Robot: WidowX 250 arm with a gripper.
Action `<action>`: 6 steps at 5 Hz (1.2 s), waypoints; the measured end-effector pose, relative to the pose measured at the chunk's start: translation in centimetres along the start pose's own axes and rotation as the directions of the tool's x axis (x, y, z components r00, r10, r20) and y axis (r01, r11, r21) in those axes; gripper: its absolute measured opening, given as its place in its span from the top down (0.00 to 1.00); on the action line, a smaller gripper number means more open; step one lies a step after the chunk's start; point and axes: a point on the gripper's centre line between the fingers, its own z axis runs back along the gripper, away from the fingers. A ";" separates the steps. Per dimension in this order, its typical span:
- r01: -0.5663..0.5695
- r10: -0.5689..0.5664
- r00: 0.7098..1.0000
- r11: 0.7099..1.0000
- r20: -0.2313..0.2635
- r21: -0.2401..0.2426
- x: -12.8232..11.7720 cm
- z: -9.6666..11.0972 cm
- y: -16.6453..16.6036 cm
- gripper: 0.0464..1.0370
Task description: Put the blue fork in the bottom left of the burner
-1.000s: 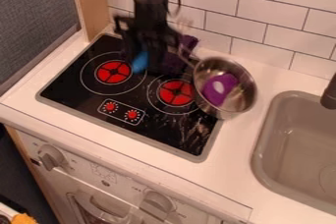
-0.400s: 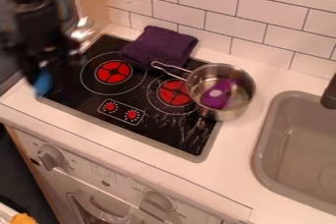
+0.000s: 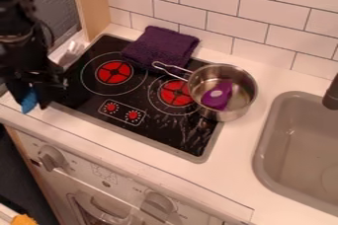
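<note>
The black gripper [image 3: 31, 101] hangs at the left, over the front left corner of the black stove top [image 3: 86, 101] and the white counter edge. A blue piece [image 3: 29, 100], seemingly part of the blue fork, pokes down between its fingers, which are shut on it. The rest of the blue thing is hidden by the gripper. Two red burners lie to the right, the left burner [image 3: 114, 72] being the nearer one.
A metal pot [image 3: 224, 113] holding a purple object [image 3: 218, 95] stands at the stove's right edge, its handle pointing left. A folded purple cloth [image 3: 160, 46] lies at the back. A shiny clear or metallic thing [image 3: 71, 53] is at the back left. The sink [image 3: 297, 142] is right.
The gripper has swung from the back middle of the stove to its front left corner, carrying the blue piece. The pot has shifted slightly, and the cloth has come into full view.
</note>
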 end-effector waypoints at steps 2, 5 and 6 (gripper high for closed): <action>0.150 -0.149 0.988 0.986 -0.029 0.067 5.1 -1.9 -0.3 0.56; 0.028 -0.025 0.998 0.998 -0.050 0.064 2.0 -2.0 1.2 0.56; 0.027 -0.023 0.998 0.998 -0.054 0.063 1.7 -2.0 1.4 0.49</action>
